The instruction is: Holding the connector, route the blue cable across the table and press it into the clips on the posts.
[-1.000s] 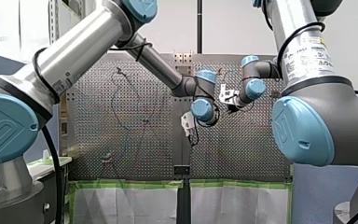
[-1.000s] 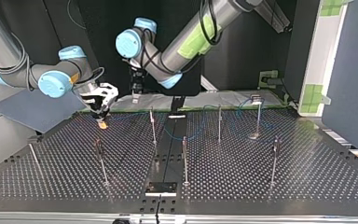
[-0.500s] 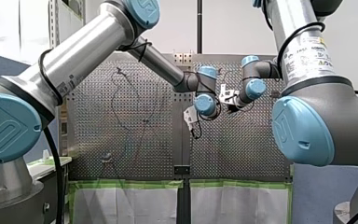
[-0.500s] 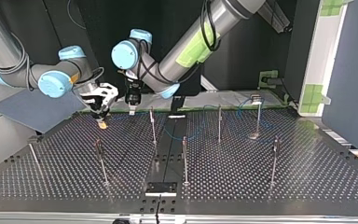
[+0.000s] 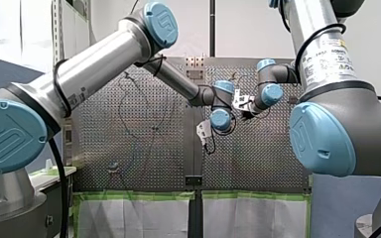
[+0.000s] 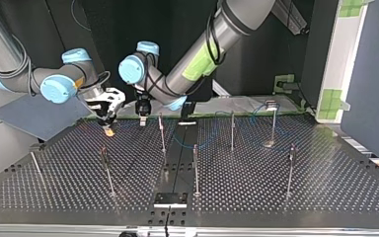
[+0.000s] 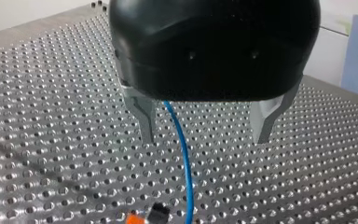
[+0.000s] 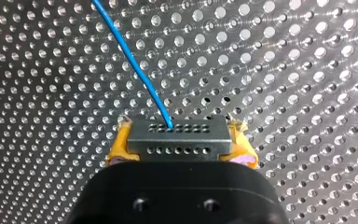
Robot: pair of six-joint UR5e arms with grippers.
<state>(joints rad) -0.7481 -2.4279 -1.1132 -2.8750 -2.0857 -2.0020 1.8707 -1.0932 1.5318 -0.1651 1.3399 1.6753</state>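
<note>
- While your right gripper [image 8: 179, 144] is clenching the connector [image 8: 177, 133] between its yellow pads [image 8: 117, 151], low over the perforated table [image 6: 325, 187] at the top view's far left, the blue cable [image 8: 130, 60] is running out of it toward the posts [image 6: 232, 131].
- Your left gripper [image 7: 204, 135] is hanging just to the right of it in that view, fingers [image 7: 144, 116] released and straddling the cable, which is passing nearer one finger than the other.
- You are, by the look of it, getting ready to guide the line: be centring the cable between those fingers before closing, and be keeping the connector grip firm so the wire is not twisting.
- Nearest post [image 6: 162, 133] is standing just right of the left gripper; be steering around its thin stem rather than across it.
- Open room is lying toward the near side, between the posts; the far edge and the two grippers close together are leaving little margin.
</note>
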